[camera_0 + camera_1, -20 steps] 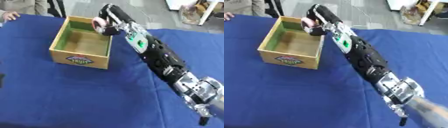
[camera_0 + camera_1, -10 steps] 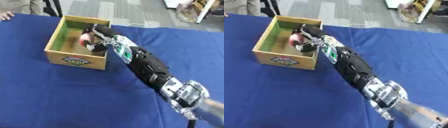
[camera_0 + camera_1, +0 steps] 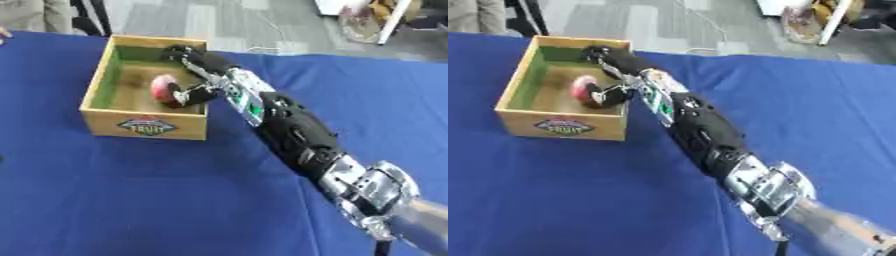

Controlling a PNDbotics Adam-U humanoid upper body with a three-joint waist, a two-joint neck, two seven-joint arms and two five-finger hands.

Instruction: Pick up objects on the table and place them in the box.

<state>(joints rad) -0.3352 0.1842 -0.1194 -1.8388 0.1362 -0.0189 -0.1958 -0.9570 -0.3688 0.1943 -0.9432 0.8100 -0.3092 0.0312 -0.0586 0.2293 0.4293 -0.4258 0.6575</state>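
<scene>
Inside the wooden box [image 3: 144, 122], at the far left of the blue worktop [image 3: 131, 200], the right robot hand [image 3: 194, 75] is now lowered from above the rim. Its fingers are open, letting go of a reddish round object [image 3: 164, 88] on the box floor.

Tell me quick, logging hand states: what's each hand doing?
Right hand: inside the box, fingers open, releasing the reddish object.
Left hand: not in view.
</scene>
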